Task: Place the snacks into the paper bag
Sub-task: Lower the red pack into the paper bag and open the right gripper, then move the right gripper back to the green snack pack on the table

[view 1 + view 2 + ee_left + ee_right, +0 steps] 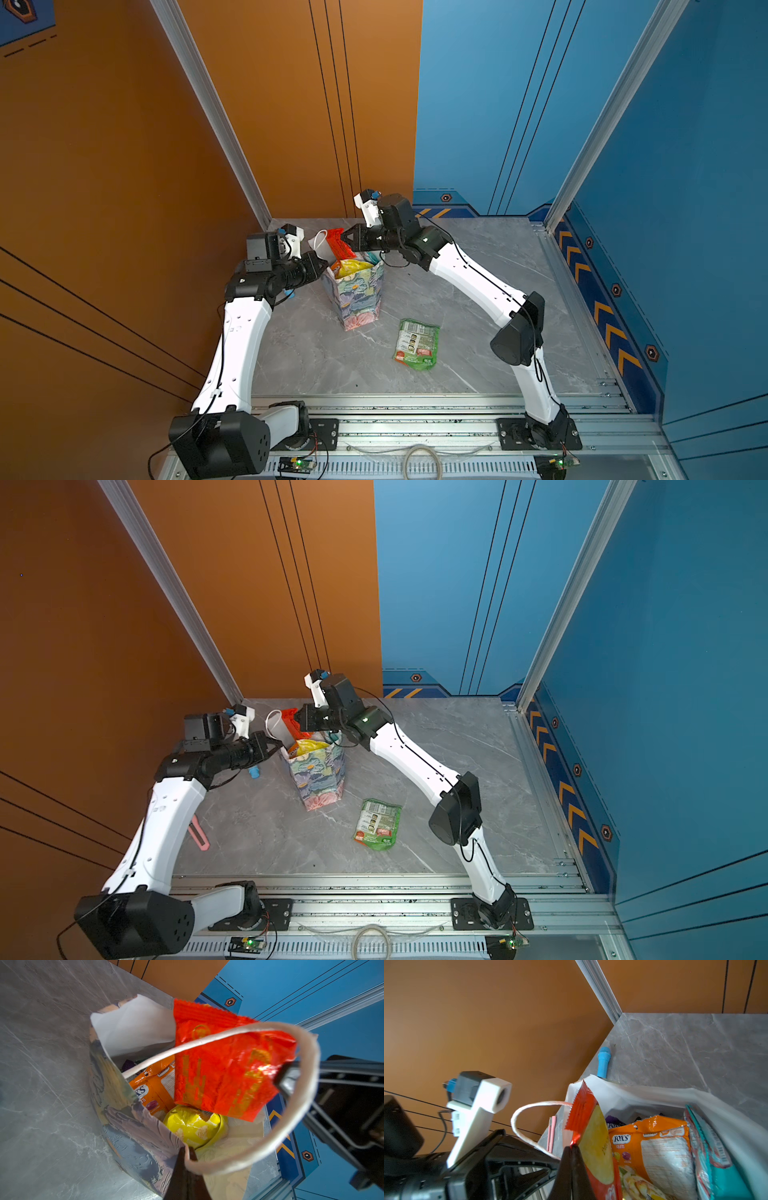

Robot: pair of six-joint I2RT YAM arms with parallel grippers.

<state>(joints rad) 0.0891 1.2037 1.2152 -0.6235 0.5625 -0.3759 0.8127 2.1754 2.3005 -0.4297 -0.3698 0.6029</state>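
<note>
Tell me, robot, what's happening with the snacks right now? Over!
Left fingers shut on paper bag rim. Right fingers shut on red packet, at bag mouth. Green packet on table. Cord handle loops beside red packet.

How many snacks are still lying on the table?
1: the green packet lies flat on the table, apart from the paper bag, on its right in both top views. The left arm may hide more.
</note>
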